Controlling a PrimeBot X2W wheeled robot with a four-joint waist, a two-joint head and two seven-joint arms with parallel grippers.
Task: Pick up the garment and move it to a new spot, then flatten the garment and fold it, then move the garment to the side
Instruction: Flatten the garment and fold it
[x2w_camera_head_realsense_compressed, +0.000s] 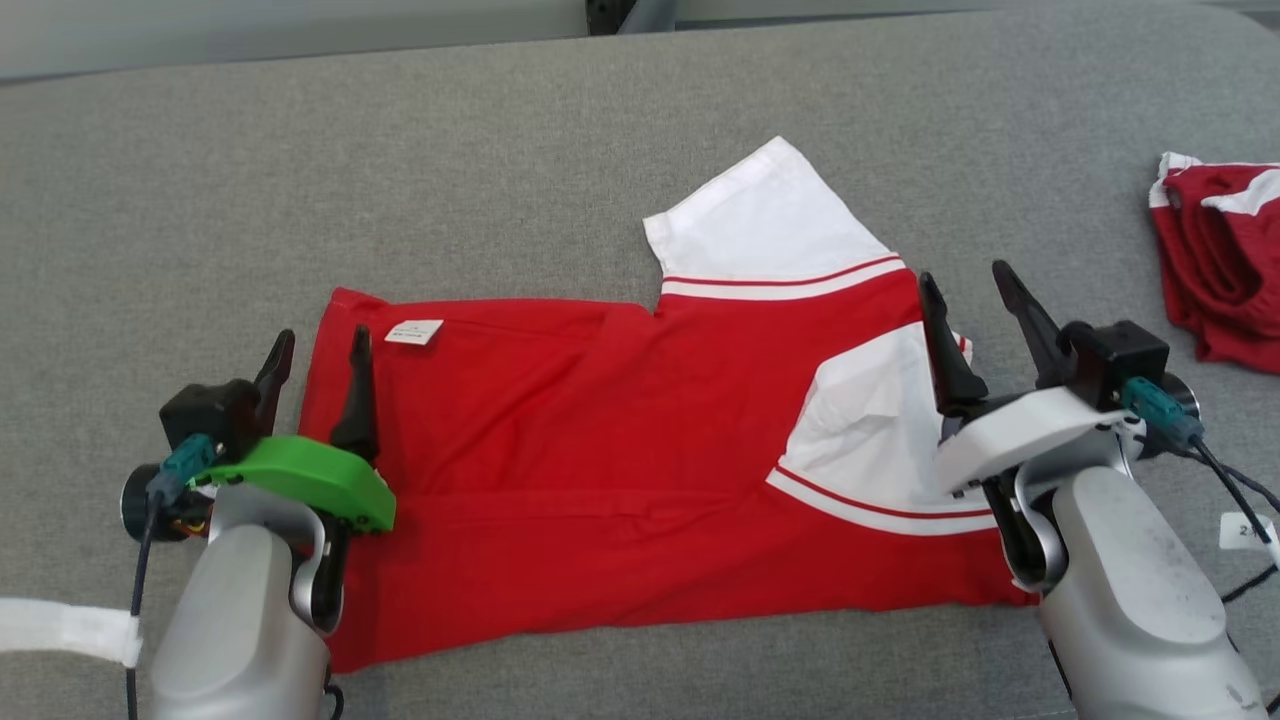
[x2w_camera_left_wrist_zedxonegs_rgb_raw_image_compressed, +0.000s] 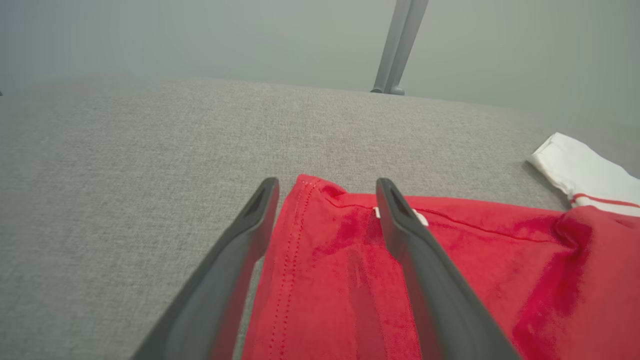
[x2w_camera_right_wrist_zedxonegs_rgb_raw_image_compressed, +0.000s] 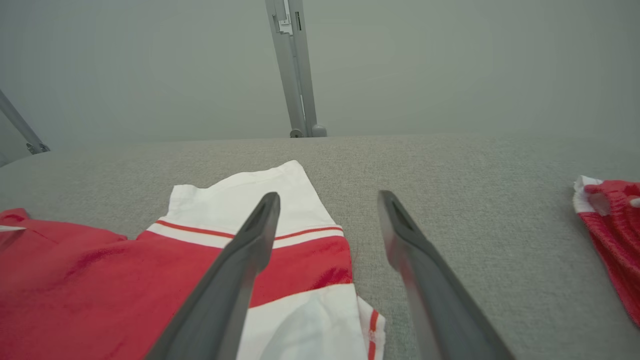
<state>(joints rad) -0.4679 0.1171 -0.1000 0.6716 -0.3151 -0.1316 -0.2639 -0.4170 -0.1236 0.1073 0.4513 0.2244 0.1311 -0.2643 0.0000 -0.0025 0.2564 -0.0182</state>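
A red garment with white sleeves lies spread flat on the grey cloth table, partly folded; one white sleeve sticks out at the far side and a small white label shows near its left hem. My left gripper hovers open over the garment's left edge, one finger over bare table and the other over the red cloth. Open too, my right gripper sits at the garment's right end, straddling its edge. Neither holds anything.
A second red and white garment lies bunched at the table's right edge, also in the right wrist view as that bundle. A grey post stands beyond the far edge. A white tag and cable lie by my right arm.
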